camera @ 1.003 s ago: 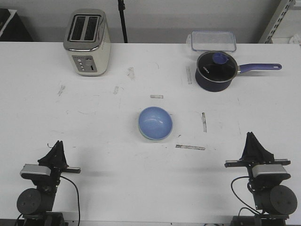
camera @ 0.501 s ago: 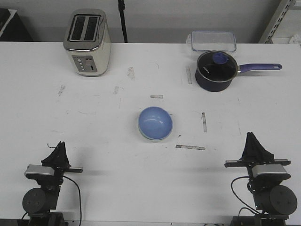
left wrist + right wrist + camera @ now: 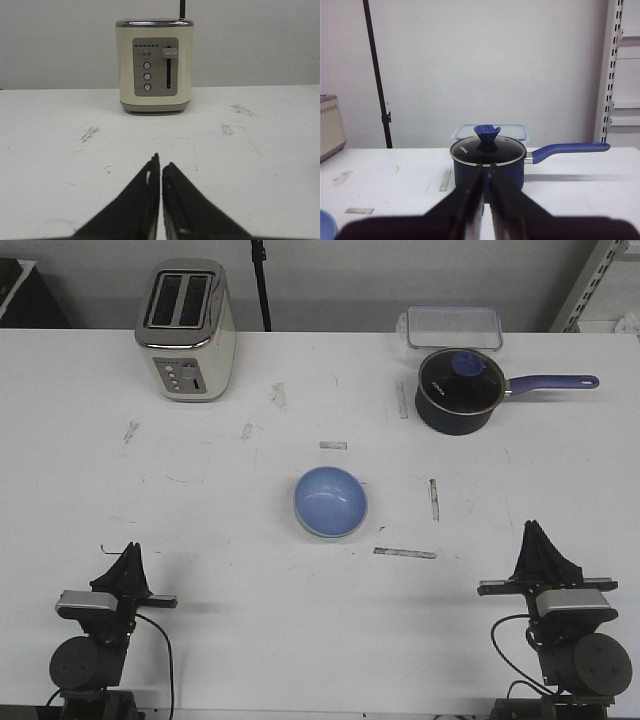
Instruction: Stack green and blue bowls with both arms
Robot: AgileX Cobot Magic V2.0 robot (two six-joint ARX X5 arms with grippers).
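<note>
A scuffed white tabletop is seen carrying a cream toaster at far left, a clear container behind a navy saucepan at far right, and a blue bowl at centre.

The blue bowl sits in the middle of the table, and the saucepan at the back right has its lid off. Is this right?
Not quite. The saucepan has its lid on, as the right wrist view shows clearly. The rest holds: the blue bowl sits mid-table and the saucepan stands back right.
</note>
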